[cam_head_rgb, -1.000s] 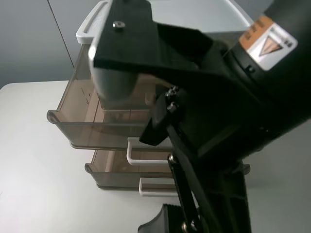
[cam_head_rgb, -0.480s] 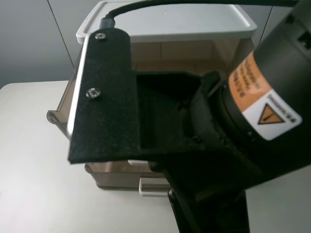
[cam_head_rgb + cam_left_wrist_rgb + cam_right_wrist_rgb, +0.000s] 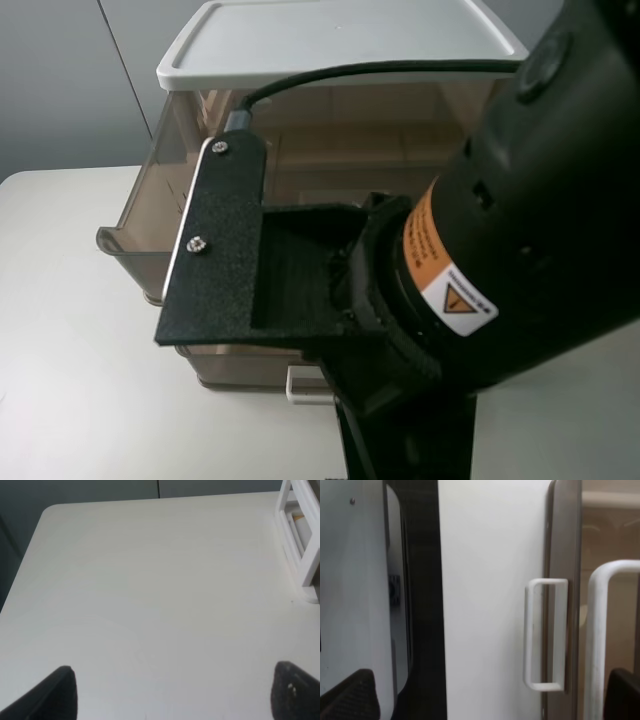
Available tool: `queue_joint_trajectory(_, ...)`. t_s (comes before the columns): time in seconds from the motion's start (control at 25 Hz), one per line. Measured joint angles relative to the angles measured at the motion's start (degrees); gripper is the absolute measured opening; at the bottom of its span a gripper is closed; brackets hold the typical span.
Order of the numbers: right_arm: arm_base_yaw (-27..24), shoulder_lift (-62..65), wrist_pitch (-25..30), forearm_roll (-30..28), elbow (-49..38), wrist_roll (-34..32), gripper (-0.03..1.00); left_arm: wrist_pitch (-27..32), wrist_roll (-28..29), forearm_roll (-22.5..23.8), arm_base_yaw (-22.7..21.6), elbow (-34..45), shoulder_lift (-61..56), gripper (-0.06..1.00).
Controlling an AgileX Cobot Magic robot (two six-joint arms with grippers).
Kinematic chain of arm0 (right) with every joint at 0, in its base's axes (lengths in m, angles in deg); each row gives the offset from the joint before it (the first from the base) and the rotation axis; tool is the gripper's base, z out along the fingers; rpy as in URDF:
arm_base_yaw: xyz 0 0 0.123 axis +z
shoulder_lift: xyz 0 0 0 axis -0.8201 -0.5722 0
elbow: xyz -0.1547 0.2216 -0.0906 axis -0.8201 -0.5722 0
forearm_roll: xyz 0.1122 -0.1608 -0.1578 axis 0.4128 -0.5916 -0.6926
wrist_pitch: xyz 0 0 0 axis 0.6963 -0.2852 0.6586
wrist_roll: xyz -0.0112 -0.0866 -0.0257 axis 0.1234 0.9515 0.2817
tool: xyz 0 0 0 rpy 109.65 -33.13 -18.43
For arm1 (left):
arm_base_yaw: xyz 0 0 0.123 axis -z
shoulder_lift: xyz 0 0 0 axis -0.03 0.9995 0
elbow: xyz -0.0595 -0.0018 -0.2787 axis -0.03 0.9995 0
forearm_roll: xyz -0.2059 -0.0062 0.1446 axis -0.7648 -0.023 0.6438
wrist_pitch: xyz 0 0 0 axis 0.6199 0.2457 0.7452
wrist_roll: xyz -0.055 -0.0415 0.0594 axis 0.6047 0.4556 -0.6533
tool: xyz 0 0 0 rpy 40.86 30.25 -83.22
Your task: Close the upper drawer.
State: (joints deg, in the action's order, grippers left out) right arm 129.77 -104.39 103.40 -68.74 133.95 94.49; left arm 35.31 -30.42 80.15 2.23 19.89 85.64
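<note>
The upper drawer, smoky-brown plastic, stands pulled out of the white-lidded unit. My right arm covers its front and handle in the exterior view, and the gripper itself is hidden there. In the right wrist view my right gripper is open and empty in front of the drawers. The wide white loop handle of the upper drawer is close to one fingertip. The middle drawer's smaller handle is beside it. My left gripper is open and empty over bare table.
The middle drawer with its small white handle sticks out a little under the upper one. A white framed object stands at the table's edge in the left wrist view. The white table lies left of the unit.
My right arm has swung down and forward; its camera plate has dropped from in front of the lid to in front of the upper drawer. The drawer has not visibly moved.
</note>
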Motion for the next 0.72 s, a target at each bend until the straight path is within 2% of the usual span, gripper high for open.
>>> queue_joint_trajectory(0.4, 0.1, -2.1, 0.2, -5.7, 0.0, -3.9, 0.66, 0.0, 0.1, 0.0, 0.0, 0.0, 0.0, 0.74)
queue_joint_trajectory(0.72, 0.1, -3.0, 0.4, -7.1, 0.0, -5.0, 0.64, 0.0, 0.1, 0.0, 0.0, 0.0, 0.0, 0.74)
